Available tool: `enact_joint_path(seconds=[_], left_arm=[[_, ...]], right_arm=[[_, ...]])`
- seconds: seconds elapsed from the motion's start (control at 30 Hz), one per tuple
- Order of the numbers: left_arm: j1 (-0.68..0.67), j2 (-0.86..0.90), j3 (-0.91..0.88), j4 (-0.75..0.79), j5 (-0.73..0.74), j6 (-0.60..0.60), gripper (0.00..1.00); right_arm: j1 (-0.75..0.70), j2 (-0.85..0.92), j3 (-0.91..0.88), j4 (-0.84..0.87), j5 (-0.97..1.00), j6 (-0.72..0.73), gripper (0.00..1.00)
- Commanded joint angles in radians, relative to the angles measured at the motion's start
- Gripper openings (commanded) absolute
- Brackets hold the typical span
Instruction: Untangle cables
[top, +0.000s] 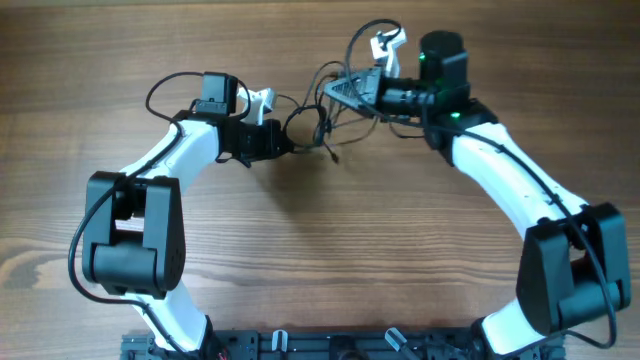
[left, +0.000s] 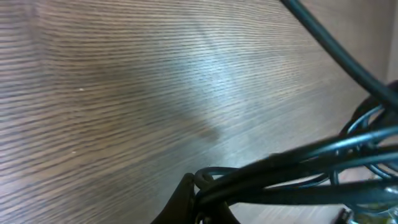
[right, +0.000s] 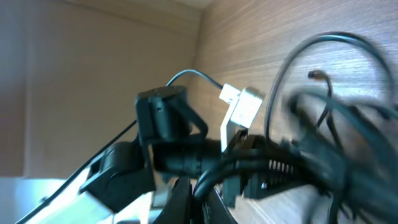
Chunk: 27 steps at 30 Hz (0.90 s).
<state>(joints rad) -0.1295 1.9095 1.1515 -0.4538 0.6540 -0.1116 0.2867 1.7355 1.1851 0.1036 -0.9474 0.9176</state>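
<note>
**Operator:** Where is the tangle, and what are you holding?

**Me:** The bunch of very thin black looped cables (top: 322, 118) sits toward twelve o'clock on the brown wood-grain desk (top: 320, 250), strung between my two arms. My left end effector (top: 283, 143) is clamped shut on strands at the bunch's nine o'clock side. My right end effector (top: 345, 92) is closed on strands at about one o'clock.

**Operator:** What worries you from here?

**Me:** I'd guess both grips are on the same knot of loops. If so, drawing my arms apart could cinch it tighter instead of freeing a wire. My right wrist view is blurred, so I cannot tell which strand that side has. These wires are thin and slick-looking, so one could slide out of shut fingers under a hard pull. A small plug tip (top: 334, 158) hangs loose at the bunch's six o'clock, and it could hook a loop as things move. A sharp tug might also strain a plug where it joins its wire
</note>
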Motion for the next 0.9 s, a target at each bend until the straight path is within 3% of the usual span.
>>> enact_joint_path(seconds=[0.0,0.23,0.43,0.6,0.8,0.87], left_arm=[[0.020,0.013,-0.012,-0.010,-0.076,-0.002,0.04],[0.067,-0.006,-0.012,-0.019,-0.076,-0.006,0.04],[0.133,-0.013,-0.013,-0.049,-0.076,-0.032,0.04],[0.146,-0.013,-0.013,-0.052,-0.006,-0.031,0.04],[0.145,-0.013,-0.013,-0.045,0.000,-0.027,0.04],[0.145,-0.013,-0.013,-0.045,0.001,-0.027,0.04]], right_arm=[[-0.023,-0.058,0.017,-0.047,-0.178,-0.101,0.05],[-0.033,-0.058,0.017,-0.330,-0.193,-0.402,0.04],[-0.067,-0.058,0.017,-0.441,-0.119,-0.483,0.04],[-0.072,-0.057,0.017,-0.617,0.237,-0.496,0.06],[-0.066,-0.057,0.017,-0.727,0.264,-0.555,0.04],[-0.062,-0.057,0.017,-0.755,0.299,-0.556,0.09]])
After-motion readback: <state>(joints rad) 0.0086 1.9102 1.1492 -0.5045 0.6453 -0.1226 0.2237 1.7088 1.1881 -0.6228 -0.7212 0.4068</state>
